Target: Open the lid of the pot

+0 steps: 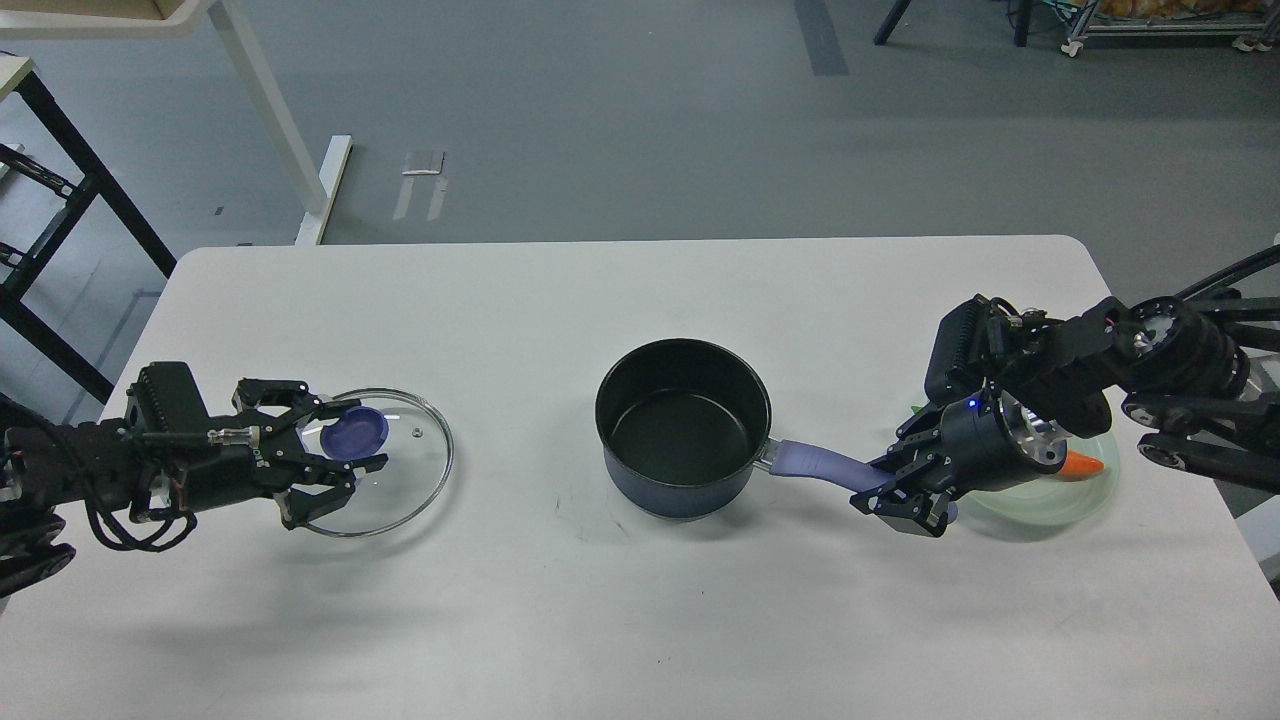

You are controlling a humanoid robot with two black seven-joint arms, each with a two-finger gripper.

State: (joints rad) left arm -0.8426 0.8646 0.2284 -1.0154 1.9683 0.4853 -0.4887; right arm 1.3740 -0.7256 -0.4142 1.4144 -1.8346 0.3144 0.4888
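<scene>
Lid (385, 462) lies flat on table (560, 600), well left of pot (683, 428). Our left gripper (335, 462) spread around knob (354, 435); right gripper (905, 490) prob. clamped on handle (815, 462). We back out level, w/o dragging lid.

White table with cookware laid out

The white table (520, 600), rounded at its far right corner, carried three things in a row. The pot (683, 428) stood open near the middle, its lavender handle pointing right. The lid (405, 470) lay flat on the tabletop well to the left, apart from the pot, knob up. A pale green plate (1040, 500) sat at the right, near the handle's end, with an orange item (1085, 465) on it.
</scene>
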